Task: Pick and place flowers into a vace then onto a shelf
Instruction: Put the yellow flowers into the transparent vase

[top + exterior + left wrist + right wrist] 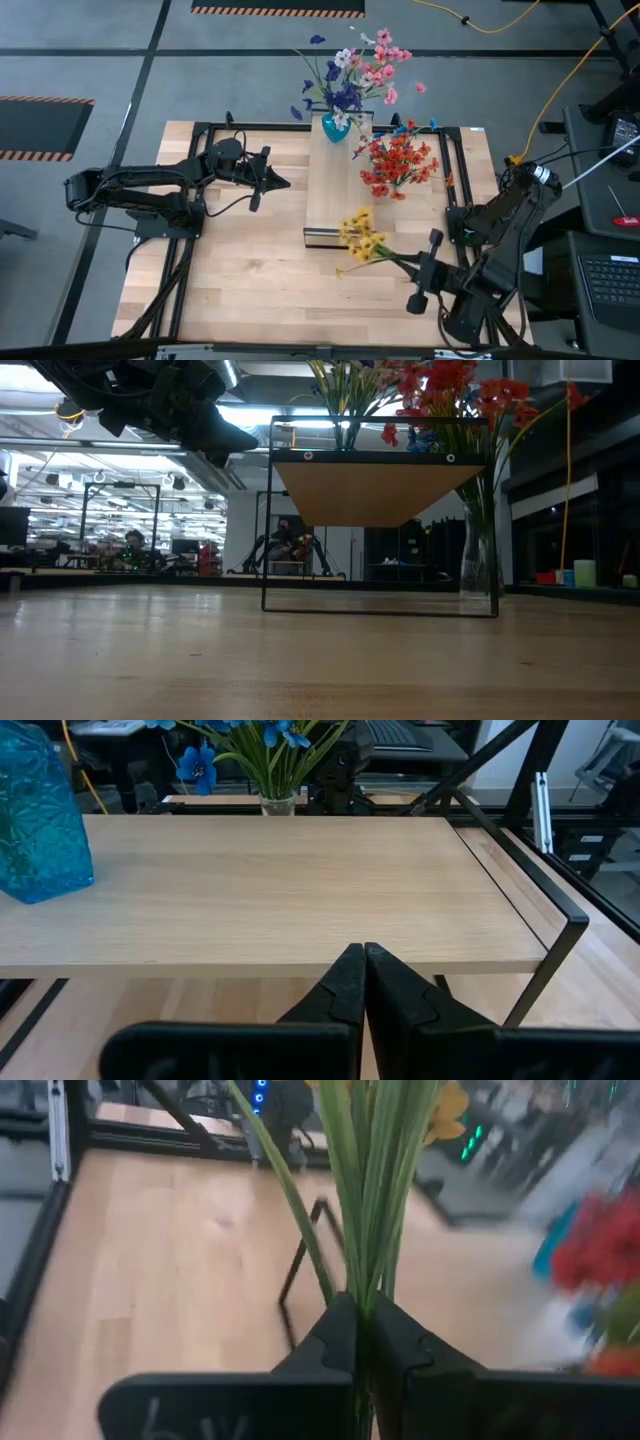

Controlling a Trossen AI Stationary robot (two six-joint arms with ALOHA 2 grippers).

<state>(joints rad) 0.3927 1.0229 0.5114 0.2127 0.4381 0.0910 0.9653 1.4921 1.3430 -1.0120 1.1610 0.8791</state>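
The shelf [335, 190] stands mid-table, a light plank on a black frame [380, 490]. A blue vase [336, 127] with blue, pink and white flowers [352, 70] stands on its far end. A clear vase [478, 560] of red flowers [400, 165] stands on the table by the shelf's right side. My right gripper [408, 260] is near the shelf's near end, shut on a sprig of yellow flowers [360, 237]. My left gripper [280, 183] hovers shut left of the shelf, facing its plank [280, 890]. My right gripper pinches the yellow sprig's green stems [365, 1270] between its two fingers [330, 1340]. It comes from the table's right near side. The stems run on past the fingertips to the blooms [358, 232], which sit over the shelf's near end.
The black table frame [200, 130] rails run along the left, far and right sides. Bare wooden tabletop [240, 270] lies left of the shelf and toward the near edge. Cables cross the floor beyond the table.
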